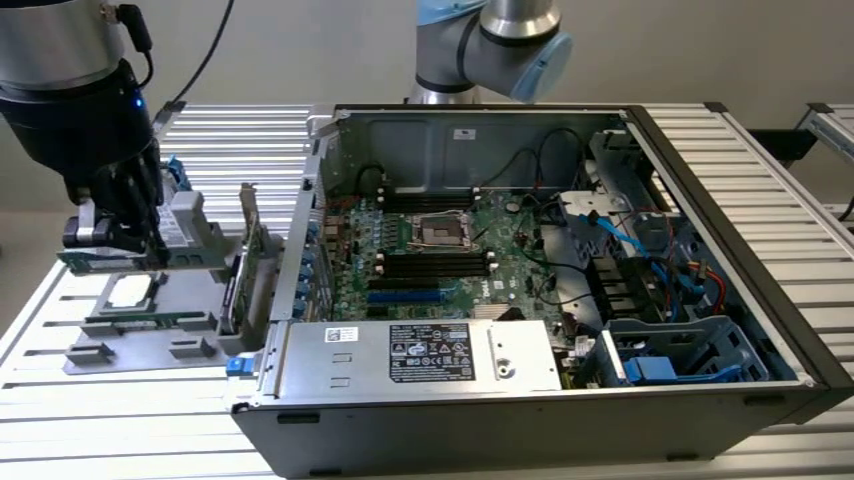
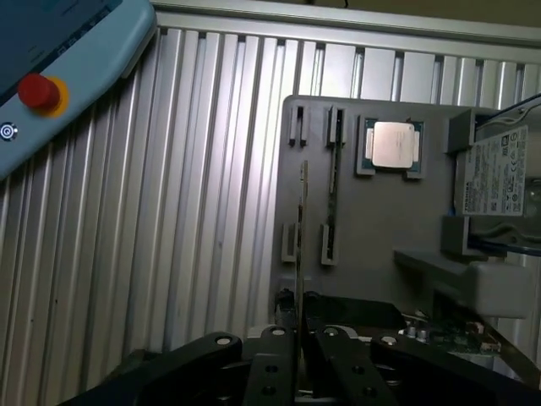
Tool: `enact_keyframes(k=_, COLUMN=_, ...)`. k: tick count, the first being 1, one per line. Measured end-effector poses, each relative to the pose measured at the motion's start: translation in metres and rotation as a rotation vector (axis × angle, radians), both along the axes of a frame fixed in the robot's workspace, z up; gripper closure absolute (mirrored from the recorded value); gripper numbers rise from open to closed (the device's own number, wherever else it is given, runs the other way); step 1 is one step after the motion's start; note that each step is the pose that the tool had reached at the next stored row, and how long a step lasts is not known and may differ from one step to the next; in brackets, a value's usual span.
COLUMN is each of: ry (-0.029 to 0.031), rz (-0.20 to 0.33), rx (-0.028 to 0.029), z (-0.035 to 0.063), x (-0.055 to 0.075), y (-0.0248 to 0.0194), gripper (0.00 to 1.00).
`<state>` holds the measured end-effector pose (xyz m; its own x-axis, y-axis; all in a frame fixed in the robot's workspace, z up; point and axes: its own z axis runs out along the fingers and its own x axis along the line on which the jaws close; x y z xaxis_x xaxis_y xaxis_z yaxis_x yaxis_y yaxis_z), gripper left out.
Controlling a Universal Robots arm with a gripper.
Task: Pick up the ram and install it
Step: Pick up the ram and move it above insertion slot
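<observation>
Silver ribbed tabletop point(image 2: 169, 220), grey parts tray point(image 2: 380, 228), black gripper point(image 2: 297, 351), green ram point(image 1: 96, 264), green motherboard point(image 1: 454, 250) with blue slot point(image 1: 414, 296), red button point(image 2: 38, 91) on pale blue pendant point(image 2: 76, 42)

Exterior view evenly bright; wrist view dimmer, bluish, glare on table slats point(image 2: 211, 169).

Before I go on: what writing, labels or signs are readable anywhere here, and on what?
No text is clear enough to quote.
Power supply label: print and logos, too small to read.
White sticker on the case's back wall: too small to read.
Drive label: lines of print, blurred.
Memory stick held in the pincer: seen edge-on, no print shows.
</observation>
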<state>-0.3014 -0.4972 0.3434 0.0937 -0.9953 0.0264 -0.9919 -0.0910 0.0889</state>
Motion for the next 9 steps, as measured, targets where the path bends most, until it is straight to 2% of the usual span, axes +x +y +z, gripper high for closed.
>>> enact_keyframes(k=9, ry=-0.0007, rz=0.000, rx=-0.0001, z=0.0112, x=0.013, y=0.0197, gripper=0.86)
